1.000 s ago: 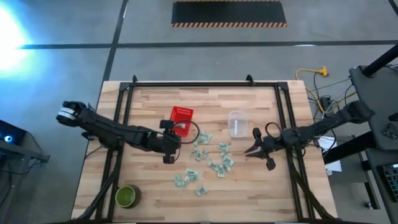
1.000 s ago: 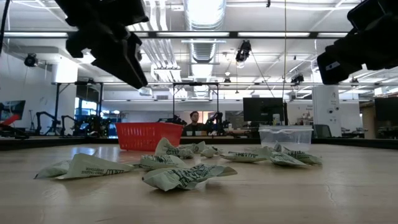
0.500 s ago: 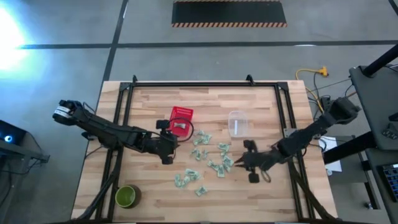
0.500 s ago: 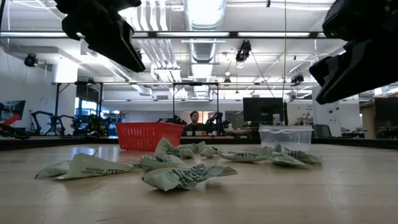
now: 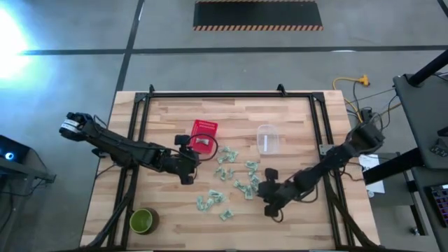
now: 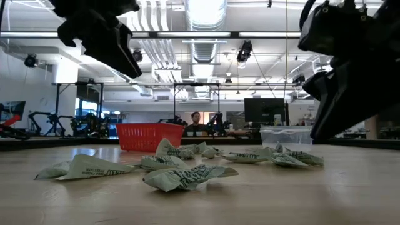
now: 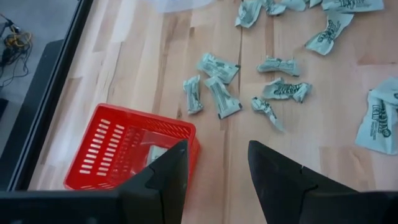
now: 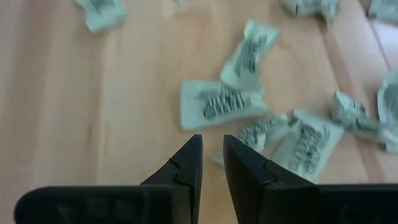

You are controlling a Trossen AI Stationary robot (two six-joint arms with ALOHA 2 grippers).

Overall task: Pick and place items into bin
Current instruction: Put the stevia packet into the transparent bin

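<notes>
Picking packets [image 5: 234, 178] off wooden table [image 5: 294, 119].

both arms are dark, near-black, built of slim jointed links. the left arm [image 5: 126, 148] ends at its base in a pale silver-white ring, and a thin black cable loops beside its wrist. the left claw [image 7: 214, 171] has two broad, matte black, wedge-shaped fingers; the right claw [image 8: 211, 163] has narrower black fingers tapering to points.

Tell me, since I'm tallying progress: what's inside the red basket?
One pale packet lies in the red basket. The left gripper covers the near corner, so more there cannot be ruled out.
</notes>
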